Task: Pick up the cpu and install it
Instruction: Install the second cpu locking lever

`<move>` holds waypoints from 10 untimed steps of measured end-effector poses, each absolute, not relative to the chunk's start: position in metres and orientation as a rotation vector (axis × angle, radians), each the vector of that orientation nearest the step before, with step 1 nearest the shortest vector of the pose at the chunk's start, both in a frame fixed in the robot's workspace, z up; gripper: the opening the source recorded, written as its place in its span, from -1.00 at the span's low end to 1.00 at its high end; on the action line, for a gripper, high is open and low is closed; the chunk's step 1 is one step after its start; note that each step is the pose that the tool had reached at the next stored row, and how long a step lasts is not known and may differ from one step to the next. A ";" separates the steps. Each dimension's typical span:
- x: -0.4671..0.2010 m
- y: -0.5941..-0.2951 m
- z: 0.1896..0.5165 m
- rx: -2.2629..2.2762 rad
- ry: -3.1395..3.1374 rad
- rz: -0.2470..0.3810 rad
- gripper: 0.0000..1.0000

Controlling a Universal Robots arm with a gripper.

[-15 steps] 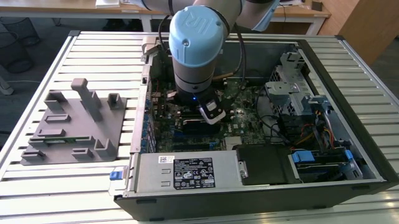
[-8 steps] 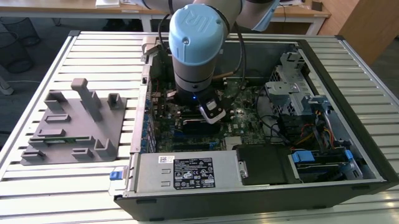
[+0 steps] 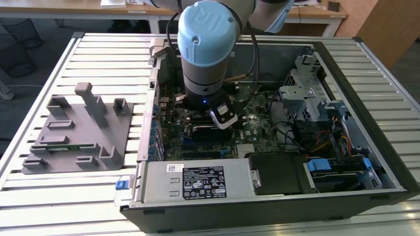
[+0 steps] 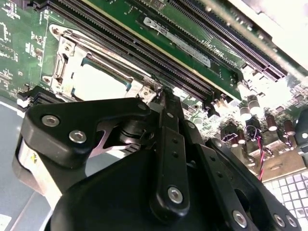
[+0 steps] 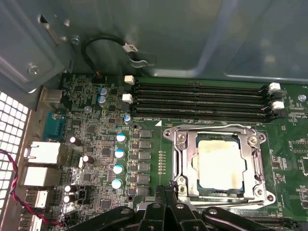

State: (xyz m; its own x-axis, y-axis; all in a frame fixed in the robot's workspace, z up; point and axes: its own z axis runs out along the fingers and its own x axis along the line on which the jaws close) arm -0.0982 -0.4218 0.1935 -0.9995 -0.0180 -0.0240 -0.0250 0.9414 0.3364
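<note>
The arm (image 3: 206,54) is a chunky silver-grey tube with a pale blue round cap on its joint — raised lettering on the cap, and a black cable looping down beside it. Lower down the wrist goes black with a tiny blue light, then a white-edged block. The tool (image 4: 161,96) is all matte black — flat linkage bars pinned with shiny silver screws and a bit of bare metal between the links.
</note>
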 end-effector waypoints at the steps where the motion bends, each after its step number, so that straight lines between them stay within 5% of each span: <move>1: -0.098 -0.422 0.195 -0.034 3.075 0.533 -0.79; 10: -0.098 -0.422 0.214 -0.034 3.075 0.533 -0.79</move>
